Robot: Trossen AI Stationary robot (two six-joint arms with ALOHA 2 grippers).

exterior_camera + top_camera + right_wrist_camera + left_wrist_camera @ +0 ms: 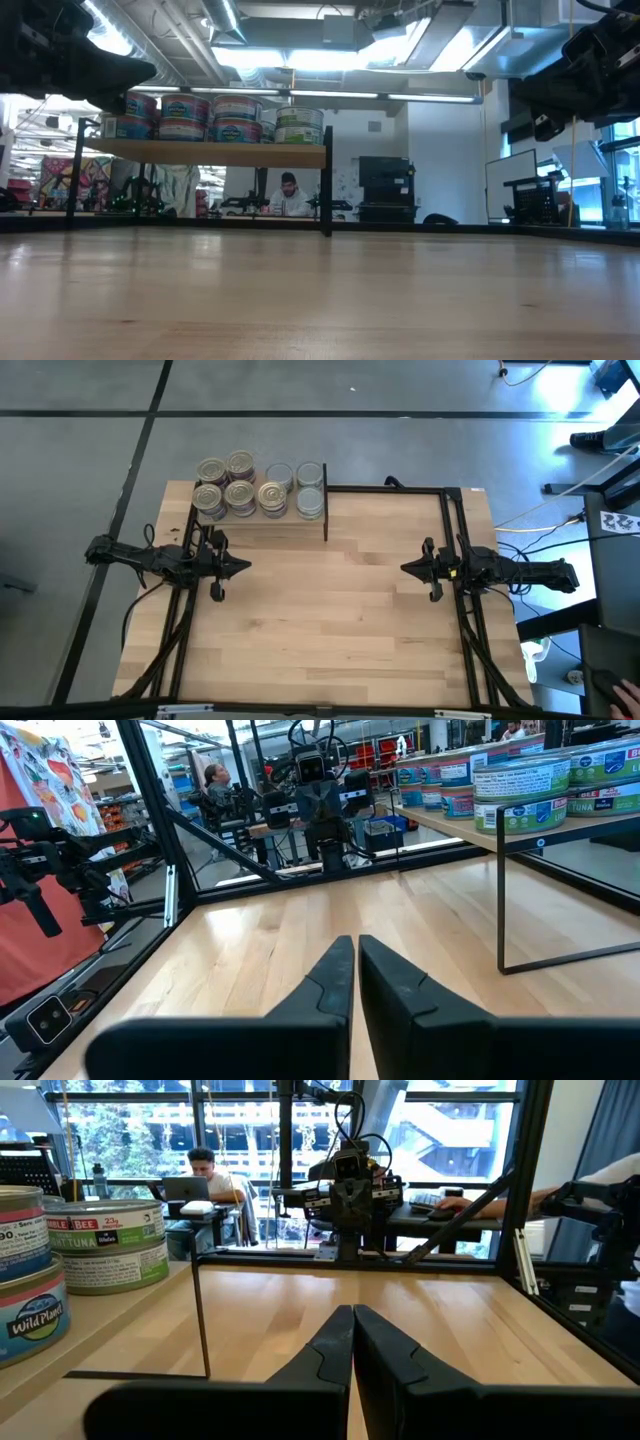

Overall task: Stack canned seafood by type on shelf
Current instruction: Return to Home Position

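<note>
The canned seafood tins (258,488) stand on the shelf (262,526) at the table's far left, in short stacks: gold-lidded ones at its left and middle, silver-topped ones (310,490) at its right end. The low view shows the tins (213,116) two high on the raised plank (205,153). My left gripper (246,568) hovers just near of the shelf, shut and pointing right. My right gripper (405,568) hovers at the table's right, shut and pointing left. Both hold nothing.
A thin black frame rail (385,489) runs along the table's far edge and down its right side. The wide tabletop (320,620) lies between and near of the two grippers. People sit at desks in the room beyond (287,195).
</note>
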